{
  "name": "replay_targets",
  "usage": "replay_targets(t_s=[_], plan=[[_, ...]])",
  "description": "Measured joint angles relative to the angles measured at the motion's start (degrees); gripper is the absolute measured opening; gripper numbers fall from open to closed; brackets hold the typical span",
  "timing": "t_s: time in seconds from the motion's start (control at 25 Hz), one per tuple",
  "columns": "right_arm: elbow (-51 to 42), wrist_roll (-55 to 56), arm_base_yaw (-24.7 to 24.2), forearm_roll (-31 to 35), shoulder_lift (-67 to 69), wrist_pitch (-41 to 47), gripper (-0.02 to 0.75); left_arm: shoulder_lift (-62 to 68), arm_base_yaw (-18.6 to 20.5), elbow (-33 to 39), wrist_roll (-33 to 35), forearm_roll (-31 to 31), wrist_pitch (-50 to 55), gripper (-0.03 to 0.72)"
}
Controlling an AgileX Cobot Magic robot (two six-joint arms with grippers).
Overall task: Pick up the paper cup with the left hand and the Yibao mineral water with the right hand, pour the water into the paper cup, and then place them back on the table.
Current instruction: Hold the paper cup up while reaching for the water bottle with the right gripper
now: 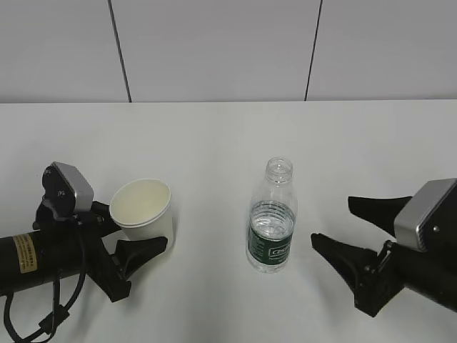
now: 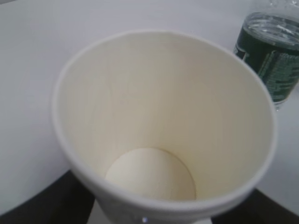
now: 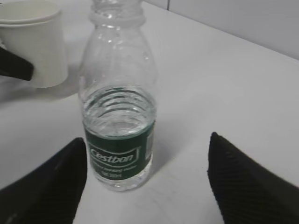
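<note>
Paper cup point(image 1: 143, 211) sits between the left hand's point(image 1: 132, 239) fingers, apparently gripped for lifting, while the right hand point(image 1: 350, 236) gapes empty, lined up on the Yibao mineral water point(image 1: 272, 216).

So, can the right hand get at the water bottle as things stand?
Probably yes. The right hand is open, its fingers pointing at the water bottle with only bare table between them. The paper cup sits on the bottle's far side, at the left hand, out of the way.
</note>
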State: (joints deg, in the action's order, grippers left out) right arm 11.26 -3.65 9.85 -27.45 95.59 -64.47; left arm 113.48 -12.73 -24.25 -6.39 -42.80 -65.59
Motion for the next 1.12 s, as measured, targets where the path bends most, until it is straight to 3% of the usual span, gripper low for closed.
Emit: replay_targets(t_s=[0.16,0.6,1.12], plan=[[2.7,0.0,0.0,-5.3,3.1,-0.4,0.592,0.0,0.0,0.0,0.0,0.1,0.0,0.476],[8.6,0.1,0.0,-9.6,12.1,-0.7,0.592,0.0,0.0,0.0,-0.1,0.1,0.0,0.476],[14.0,0.9,0.0,-10.2,19.7,-0.9,0.592,0.0,0.0,0.0,-0.1,0.1,0.0,0.476]])
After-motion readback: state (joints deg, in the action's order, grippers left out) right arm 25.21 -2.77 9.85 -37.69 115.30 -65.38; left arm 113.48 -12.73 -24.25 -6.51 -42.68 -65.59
